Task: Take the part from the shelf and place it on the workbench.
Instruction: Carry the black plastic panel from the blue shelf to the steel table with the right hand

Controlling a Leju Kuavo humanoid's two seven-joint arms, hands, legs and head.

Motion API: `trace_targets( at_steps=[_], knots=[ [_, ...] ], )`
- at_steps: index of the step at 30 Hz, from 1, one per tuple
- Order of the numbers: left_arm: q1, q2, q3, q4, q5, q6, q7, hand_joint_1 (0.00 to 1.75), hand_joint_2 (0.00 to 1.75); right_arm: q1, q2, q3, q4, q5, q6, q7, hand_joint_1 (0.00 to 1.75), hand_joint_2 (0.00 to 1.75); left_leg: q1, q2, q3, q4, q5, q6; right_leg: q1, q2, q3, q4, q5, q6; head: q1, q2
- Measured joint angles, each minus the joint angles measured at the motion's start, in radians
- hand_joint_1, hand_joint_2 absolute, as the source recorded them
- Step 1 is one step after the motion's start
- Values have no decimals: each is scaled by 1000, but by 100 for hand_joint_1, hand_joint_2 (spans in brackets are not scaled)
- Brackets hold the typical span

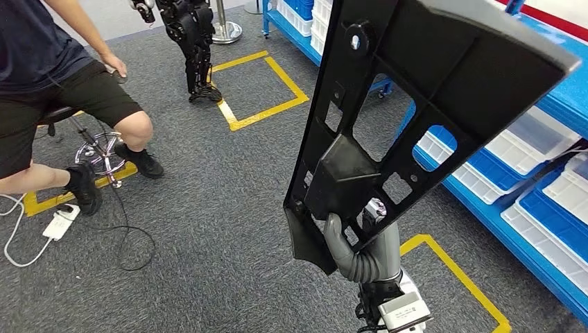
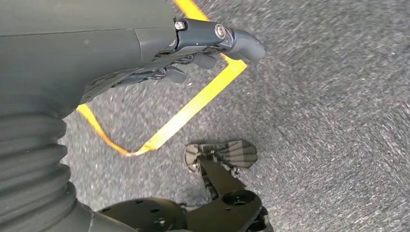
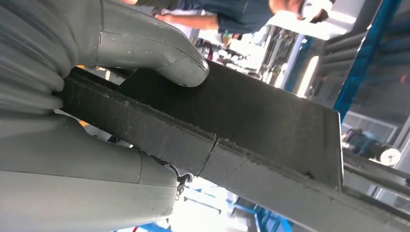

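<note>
The right hand (image 1: 350, 244) holds the part (image 1: 416, 104), a long black ribbed panel with cut-outs, by its near lower end; the panel rises from the hand, tilted up and to the right, and its far end reaches over the blue shelf (image 1: 548, 104) on the right. The panel's right edge runs close along the shelf front, while to its left lies open grey carpet (image 1: 208, 208). Yellow floor tape (image 1: 260, 87) marks a square far ahead, and another yellow corner lies near, just right of the arm. White bins (image 1: 534, 135) sit in the shelf's blue trays. On the far left a person (image 1: 62, 90) sits on a stool (image 1: 90, 142), feet on the carpet, with a white power strip (image 1: 61, 222) and cables beside them. A second dark robot (image 1: 191, 41) stands far off at the left edge of the tape square.

The right wrist view shows what the head view cannot: the thumb (image 3: 159, 53) pressed on one face of the panel's thick edge (image 3: 208, 140) and the palm under the other, a firm clamp. The left wrist view shows the left hand (image 2: 203, 53) hanging above the carpet with nothing in it, its fingers loosely bent and apart as far as the blur allows
</note>
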Motion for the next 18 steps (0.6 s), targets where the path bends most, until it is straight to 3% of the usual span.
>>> trace_targets(
  at_steps=[2,3,5,7,8,9,11,12,13,14,15,16,18],
  knots=[
    [1,-3,0,0,0,0,0,0,175,-4,-4,-3,-9,1,-1,1,175,175,1,-32,-1,1,4,-5,-5,33,62,-137,59,15,0,0],
    [0,-4,0,0,0,-1,0,0,175,-6,-5,-4,-12,2,-2,1,175,175,-1,-46,-2,2,6,-9,-8,52,90,-199,81,16,0,0],
    [1,-6,0,0,-1,-4,0,0,175,-9,-8,-8,-18,5,-5,1,175,175,-3,-66,-7,0,12,-20,-8,72,115,-257,99,8,-1,0],
    [7,-5,0,0,-2,-7,0,0,175,-10,-9,-11,-22,6,-8,0,175,175,-1,-83,-11,-6,19,-33,-6,50,121,-260,106,-6,-2,0],
    [10,-5,0,0,-2,-8,-1,0,175,-10,-9,-13,-24,6,-9,0,175,175,-2,-74,-15,-2,17,-37,-8,38,124,-263,109,-13,-2,0],
    [11,-5,0,0,-2,-8,-1,0,175,-10,-8,-14,-27,7,-10,1,175,175,-3,-48,-25,18,3,-41,-11,25,126,-266,113,-20,-5,0],
    [10,-6,0,1,-2,-8,-3,0,175,-7,-8,-17,-32,7,-12,1,175,175,-5,28,-72,123,-61,-46,-10,-4,128,-269,115,-30,-10,0],
    [10,-7,0,1,-1,-7,-5,0,175,-5,-8,-19,-34,7,-13,1,175,175,-4,54,-103,193,-96,-49,-6,-20,128,-268,114,-34,-13,0],
    [9,-8,0,1,0,-7,-6,0,175,-5,-8,-21,-35,6,-13,3,175,175,-1,66,-129,251,-118,-51,-4,-36,128,-268,113,-35,-12,0],
    [9,-9,0,1,1,-7,-6,0,175,-5,-9,-23,-35,5,-14,5,175,175,1,71,-140,277,-122,-53,-2,-51,129,-268,112,-36,-13,0],
    [9,-10,0,1,2,-7,-6,0,175,-5,-9,-25,-35,3,-14,7,175,175,3,76,-129,262,-107,-54,-2,-65,130,-268,110,-36,-13,0],
    [8,-10,0,0,4,-7,-6,0,175,-6,-9,-26,-34,1,-13,10,175,175,4,85,-99,211,-79,-54,-2,-79,133,-268,108,-35,-13,0],
    [5,-11,0,0,6,-6,-6,0,175,-8,-9,-30,-35,-2,-13,11,175,175,1,131,-23,79,-30,-51,3,-101,138,-266,100,-27,-13,0]
  ],
)
